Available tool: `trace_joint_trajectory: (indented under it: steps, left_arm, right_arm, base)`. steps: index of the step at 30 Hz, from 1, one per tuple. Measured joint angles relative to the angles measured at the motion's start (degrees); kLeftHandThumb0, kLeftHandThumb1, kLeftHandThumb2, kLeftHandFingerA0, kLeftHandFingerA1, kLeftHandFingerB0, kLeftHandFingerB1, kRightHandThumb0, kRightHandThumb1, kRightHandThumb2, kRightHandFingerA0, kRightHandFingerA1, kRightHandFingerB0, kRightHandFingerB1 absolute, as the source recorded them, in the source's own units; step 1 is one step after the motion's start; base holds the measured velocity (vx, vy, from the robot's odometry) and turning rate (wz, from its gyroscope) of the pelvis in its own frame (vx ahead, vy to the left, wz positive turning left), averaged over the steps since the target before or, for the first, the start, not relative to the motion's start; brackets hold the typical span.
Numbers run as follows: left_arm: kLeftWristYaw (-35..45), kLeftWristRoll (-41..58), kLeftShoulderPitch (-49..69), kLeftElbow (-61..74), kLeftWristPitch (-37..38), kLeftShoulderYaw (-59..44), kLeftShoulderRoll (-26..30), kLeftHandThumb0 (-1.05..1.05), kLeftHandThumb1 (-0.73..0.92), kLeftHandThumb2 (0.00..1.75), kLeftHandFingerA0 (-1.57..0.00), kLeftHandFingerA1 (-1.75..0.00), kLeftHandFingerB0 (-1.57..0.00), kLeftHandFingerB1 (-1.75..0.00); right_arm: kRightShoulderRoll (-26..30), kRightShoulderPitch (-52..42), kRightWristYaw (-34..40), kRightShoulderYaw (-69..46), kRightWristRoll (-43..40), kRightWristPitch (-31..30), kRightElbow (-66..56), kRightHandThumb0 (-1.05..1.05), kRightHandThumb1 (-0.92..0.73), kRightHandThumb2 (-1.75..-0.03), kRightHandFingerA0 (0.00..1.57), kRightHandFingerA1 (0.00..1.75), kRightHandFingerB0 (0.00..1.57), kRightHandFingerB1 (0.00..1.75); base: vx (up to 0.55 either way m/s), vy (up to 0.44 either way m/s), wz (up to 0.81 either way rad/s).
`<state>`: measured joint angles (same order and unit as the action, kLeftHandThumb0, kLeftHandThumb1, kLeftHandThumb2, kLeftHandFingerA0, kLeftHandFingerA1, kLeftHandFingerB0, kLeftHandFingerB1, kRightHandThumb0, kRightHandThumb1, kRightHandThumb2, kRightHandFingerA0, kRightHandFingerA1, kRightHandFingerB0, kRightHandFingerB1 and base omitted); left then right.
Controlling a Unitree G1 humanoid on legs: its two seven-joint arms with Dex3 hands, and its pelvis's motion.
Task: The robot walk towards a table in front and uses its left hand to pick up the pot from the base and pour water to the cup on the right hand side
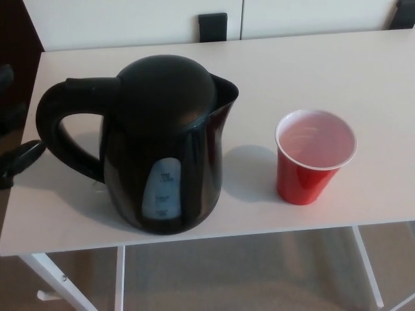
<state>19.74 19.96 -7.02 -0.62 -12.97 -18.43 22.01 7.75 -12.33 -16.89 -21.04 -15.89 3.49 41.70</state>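
Note:
A black kettle [165, 142] stands on the white table [311, 71], left of centre. Its handle [55, 133] points left and its spout right; a pale water window faces me. Whatever base it has is hidden beneath it. A red cup [313, 159] with a white inside stands upright to the kettle's right, a short gap between them. My left hand [18, 160] shows at the picture's left edge, just left of the handle. It is open, its dark fingers spread and not touching the kettle. My right hand is out of sight.
The table's front edge runs below the kettle and cup, with white legs [48, 272] and floor beneath. A pale wall or cabinet with a dark bracket [213, 26] rises behind the table's far edge.

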Motion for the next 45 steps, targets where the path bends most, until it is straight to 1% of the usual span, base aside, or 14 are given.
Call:
trace_joint_trajectory:
  steps: [1, 2, 4, 5, 11, 20, 21, 26, 30, 31, 35, 39, 42, 45]
  left_arm:
    - [-0.31, -0.41, -0.42, -0.49, 0.0, 0.46, -0.12, -0.23, 0.46, 0.56, -0.15, -0.35, -0.13, -0.29]
    - [-0.64, -0.84, -0.83, -0.93, 0.0, 0.98, -0.24, -0.15, 0.42, 0.89, -0.03, -0.49, -0.01, -0.47]
    - [-1.26, -1.62, -1.53, -1.83, 0.01, 2.02, -0.64, -0.15, 0.42, 0.89, -0.03, -0.49, -0.01, -0.47]
    - [-1.45, -1.81, -1.65, -2.06, 0.01, 2.27, -0.8, -0.28, 0.45, 0.57, -0.16, -0.35, -0.13, -0.3]
    - [-2.69, -3.53, -1.87, -3.01, 0.23, 3.67, -2.06, -0.28, 0.46, 0.57, -0.15, -0.35, -0.12, -0.3]
    - [-3.29, -4.58, -1.88, -2.57, 0.26, 5.66, -3.22, -0.32, 0.44, 0.59, -0.18, -0.35, -0.14, -0.31]
    - [-3.35, -4.78, -1.88, -2.51, 0.29, 6.0, -3.44, -0.18, 0.38, 0.88, -0.07, -0.5, -0.06, -0.49]
    - [-3.87, -5.46, -2.12, -2.19, 0.42, 6.91, -4.72, -0.18, 0.36, 0.88, -0.09, -0.51, -0.08, -0.5]
    - [-4.26, -5.68, -2.95, -2.26, 0.43, 7.41, -5.88, -0.18, 0.38, 0.89, -0.09, -0.51, -0.08, -0.5]
    - [-4.49, -5.79, -3.28, -2.32, 0.43, 7.66, -6.23, -0.33, 0.44, 0.6, -0.21, -0.36, -0.17, -0.32]
    - [-5.32, -6.31, -4.26, -2.43, 0.43, 8.08, -6.78, -0.35, 0.44, 0.61, -0.23, -0.37, -0.18, -0.33]
    - [-6.59, -7.04, -5.42, -3.06, 0.44, 8.51, -7.2, -0.35, 0.45, 0.61, -0.25, -0.37, -0.19, -0.34]
    - [-7.3, -7.81, -6.03, -3.63, 0.49, 8.61, -7.4, -0.33, 0.45, 0.61, -0.26, -0.38, -0.21, -0.34]
    - [-8.04, -8.19, -6.5, -4.41, 0.63, 8.56, -8.16, -0.33, 0.47, 0.61, -0.26, -0.38, -0.2, -0.34]
  right_arm:
    - [0.0, -0.03, 0.01, 0.02, 0.01, 0.0, -0.02, -0.09, -0.39, -0.87, 0.56, 0.67, 0.19, 0.5]
    - [0.0, -0.04, 0.01, 0.03, 0.01, -0.01, -0.07, -0.13, -0.56, -0.56, 0.62, 0.48, 0.31, 0.34]
    - [0.0, -0.11, 0.0, 0.1, 0.01, -0.02, -0.57, -0.13, -0.56, -0.56, 0.62, 0.48, 0.31, 0.34]
    - [0.0, -0.13, 0.0, 0.14, 0.01, -0.02, -0.74, -0.13, -0.56, -0.56, 0.62, 0.48, 0.32, 0.34]
    - [0.02, -0.14, 0.02, 0.45, 0.08, -0.02, -1.06, -0.13, -0.57, -0.57, 0.6, 0.49, 0.29, 0.35]
    - [0.11, 0.19, 0.15, 0.7, 0.35, -0.01, -1.0, -0.11, -0.58, -0.56, 0.64, 0.49, 0.33, 0.35]
    - [0.11, 0.27, 0.17, 0.69, 0.34, -0.02, -1.0, -0.12, -0.58, -0.56, 0.64, 0.49, 0.33, 0.34]
    - [0.11, 0.55, 0.21, 0.71, 0.31, -0.08, -1.19, -0.15, -0.57, -0.58, 0.65, 0.51, 0.31, 0.35]
    - [0.11, 0.85, 0.22, 0.71, 0.3, -0.18, -1.21, -0.15, -0.58, -0.58, 0.63, 0.49, 0.3, 0.35]
    - [0.11, 0.96, 0.22, 0.73, 0.31, -0.19, -1.21, -0.16, -0.57, -0.57, 0.65, 0.49, 0.31, 0.35]
    - [0.11, 1.12, 0.37, 0.85, 0.34, -0.32, -1.29, -0.16, -0.57, -0.56, 0.67, 0.5, 0.33, 0.35]
    - [0.11, 1.28, 0.63, 1.07, 0.35, -0.53, -1.79, -0.18, -0.56, -0.56, 0.65, 0.49, 0.34, 0.35]
    - [0.11, 1.36, 0.91, 1.24, 0.46, -0.56, -1.86, -0.12, -0.56, -0.56, 0.64, 0.49, 0.33, 0.35]
    - [0.11, 1.44, 0.97, 1.42, 0.48, -0.65, -1.86, -0.15, -0.57, -0.58, 0.64, 0.49, 0.31, 0.35]
  base:
    - [0.0, 0.0, 0.0]
    - [0.0, 0.0, 0.0]
    - [0.0, 0.0, 0.0]
    - [0.0, 0.0, 0.0]
    - [0.0, 0.0, 0.0]
    - [0.0, 0.0, 0.0]
    - [0.0, 0.0, 0.0]
    - [0.0, 0.0, 0.0]
    - [0.0, 0.0, 0.0]
    - [0.0, 0.0, 0.0]
    - [0.0, 0.0, 0.0]
    - [0.0, 0.0, 0.0]
    - [0.0, 0.0, 0.0]
    - [0.0, 0.0, 0.0]
